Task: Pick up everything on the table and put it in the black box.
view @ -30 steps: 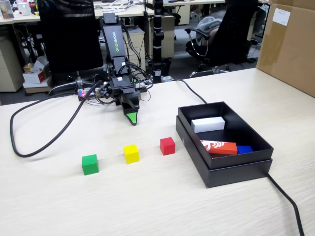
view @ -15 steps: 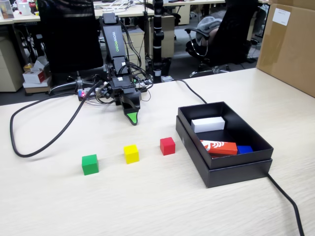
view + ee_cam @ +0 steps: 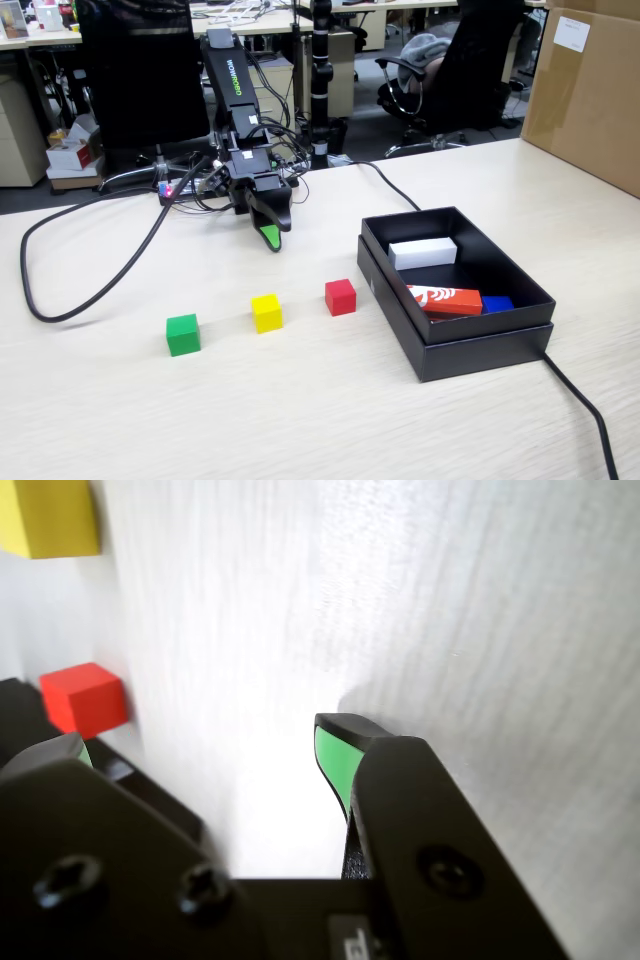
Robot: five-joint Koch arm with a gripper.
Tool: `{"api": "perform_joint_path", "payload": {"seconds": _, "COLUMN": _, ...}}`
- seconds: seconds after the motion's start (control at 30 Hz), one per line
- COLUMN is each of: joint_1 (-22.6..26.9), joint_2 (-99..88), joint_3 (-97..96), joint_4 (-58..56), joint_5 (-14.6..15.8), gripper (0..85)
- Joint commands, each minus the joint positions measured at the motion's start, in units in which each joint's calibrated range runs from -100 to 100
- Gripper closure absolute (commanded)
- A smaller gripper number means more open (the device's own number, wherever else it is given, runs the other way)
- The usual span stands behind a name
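Note:
Three cubes stand in a row on the pale wood table [image 3: 300,410]: green cube [image 3: 183,334], yellow cube [image 3: 267,312], red cube [image 3: 340,297]. To their right sits the black box [image 3: 480,345]. My gripper [image 3: 268,236] hangs at the back of the table, behind the yellow and red cubes and well apart from them, tip pointing down. In the wrist view the gripper [image 3: 205,738] is open, with bare table between its green-padded fingers [image 3: 335,755]. The red cube [image 3: 85,697] and yellow cube [image 3: 45,518] lie off to the left there.
Inside the box lie a white block [image 3: 422,252], a red-and-white printed block [image 3: 445,298] and a blue piece [image 3: 497,303]. A brown carton [image 3: 585,90] stands at the far right. Black cables [image 3: 90,290] loop over the table's left and run from the box's front corner [image 3: 580,400].
The arm has shifted slightly: its upper link leans a little more and the gripper tip sits a touch higher. The cubes and the box have not moved.

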Motion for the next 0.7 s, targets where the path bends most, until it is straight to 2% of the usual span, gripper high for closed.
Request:
{"api": "perform_joint_path", "payload": {"seconds": 0.0, "joint_1": 0.5, "joint_2": -2.5, "joint_3": 9.7, "joint_4": -8.6, "joint_5": 1.5, "gripper": 40.6}}
{"api": "perform_joint_path", "payload": {"seconds": 0.1, "joint_1": -0.9, "joint_2": -2.3, "joint_3": 19.8, "joint_4": -18.6, "joint_5": 1.5, "gripper": 40.6}}
{"api": "perform_joint_path", "payload": {"seconds": 0.43, "joint_1": -3.9, "joint_2": -1.9, "joint_3": 40.4, "joint_4": -41.6, "joint_5": 1.1, "gripper": 40.7}}
{"api": "perform_joint_path", "payload": {"seconds": 0.67, "joint_1": -9.7, "joint_2": 7.3, "joint_3": 50.6, "joint_4": -43.9, "joint_5": -0.8, "gripper": 40.8}}
